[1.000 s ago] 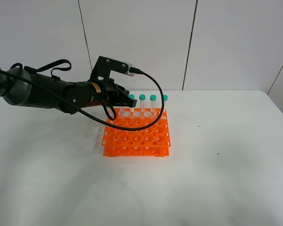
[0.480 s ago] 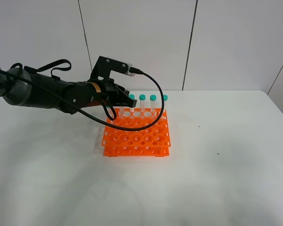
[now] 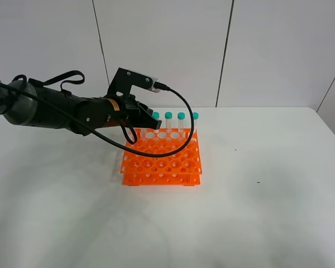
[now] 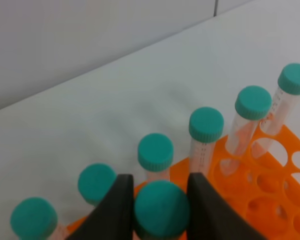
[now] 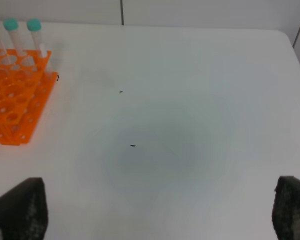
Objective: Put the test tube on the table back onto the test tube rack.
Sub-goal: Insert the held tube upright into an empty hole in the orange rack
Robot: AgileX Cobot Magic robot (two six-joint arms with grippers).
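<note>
My left gripper (image 3: 143, 116) hovers over the back left part of the orange test tube rack (image 3: 162, 163). In the left wrist view it (image 4: 161, 212) is shut on the teal cap of the test tube (image 4: 161, 207), held upright between its black fingers (image 4: 117, 210). The tube's body and tip are hidden, so I cannot tell whether it sits in a hole. Several more teal-capped tubes (image 4: 206, 125) stand in the rack's back row (image 3: 168, 116). My right gripper (image 5: 155, 212) is open and empty above the bare white table (image 5: 190, 100); it is out of the exterior view.
The rack (image 5: 12, 105) stands mid-table with many empty holes at its front. A black cable (image 3: 181, 134) loops from the left wrist over the rack. White wall panels stand behind the table (image 3: 257, 212).
The left arm has shifted only very slightly above the rack; the tube stays gripped. Nothing else has moved.
</note>
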